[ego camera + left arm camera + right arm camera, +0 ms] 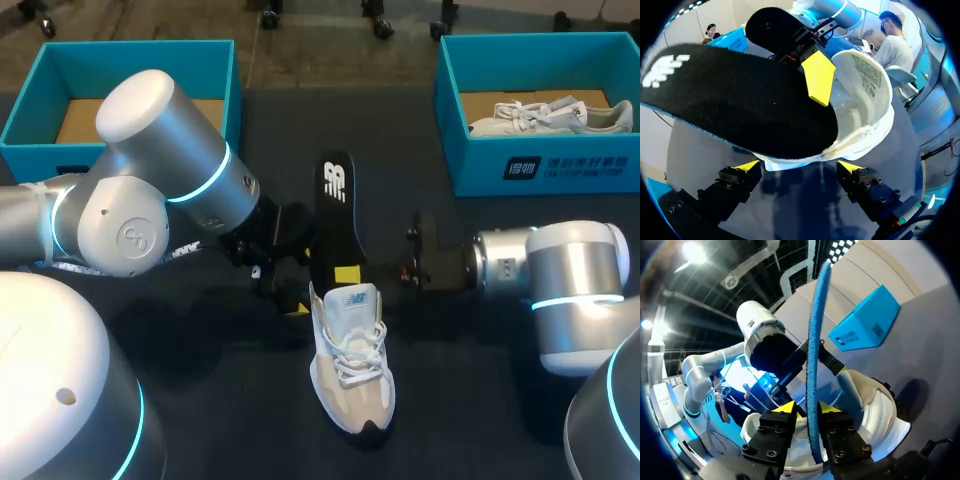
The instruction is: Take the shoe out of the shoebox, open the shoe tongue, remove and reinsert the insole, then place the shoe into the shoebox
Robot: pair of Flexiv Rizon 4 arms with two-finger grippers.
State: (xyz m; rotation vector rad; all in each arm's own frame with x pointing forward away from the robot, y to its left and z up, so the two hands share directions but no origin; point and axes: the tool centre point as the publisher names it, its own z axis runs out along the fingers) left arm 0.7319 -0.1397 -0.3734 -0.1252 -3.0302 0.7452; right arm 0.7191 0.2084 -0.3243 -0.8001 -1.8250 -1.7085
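Observation:
A white and beige sneaker (352, 365) lies on the dark table, toe toward me. The black insole (335, 210) with a blue underside stands tilted out of the shoe's opening, its lower end inside. My right gripper (347, 275) straddles the insole's lower part. In the right wrist view the insole (815, 365) passes edge-on between the fingers of that gripper (806, 408), with a small gap on one side, so it is open. My left gripper (799, 167) is wide open just left of the shoe's heel (865, 100), beside the insole (740, 100), holding nothing.
A teal shoebox (50, 155) stands at the back left, holding only cardboard. A second teal shoebox (600, 165) at the back right holds another white shoe (550, 115). Both arms crowd the shoe from either side.

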